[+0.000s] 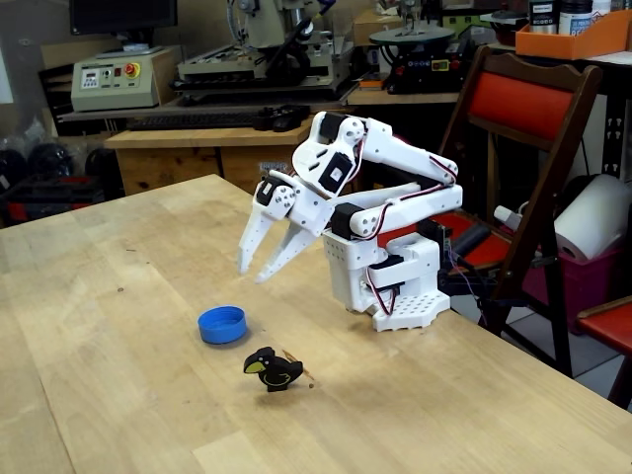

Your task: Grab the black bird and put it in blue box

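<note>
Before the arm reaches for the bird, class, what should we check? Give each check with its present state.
1. Gripper open: ok, fingers apart.
2. Gripper empty: ok.
3. Bird upright on the table, free to grab: ok.
4. Cap empty, opening up: ok.
5. Bird and cap apart: ok, a gap shows between them.
6. Thin stick behind the bird, attached or loose: cannot tell.

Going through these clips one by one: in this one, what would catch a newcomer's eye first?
Probably the white arm folded at the table's right edge, its hand hanging in the air, fingers slightly apart and empty. Next, two small things on the bare wooden table in front of it: the blue box, a shallow round cap, and just right of and nearer than it the black bird, standing upright.
</note>
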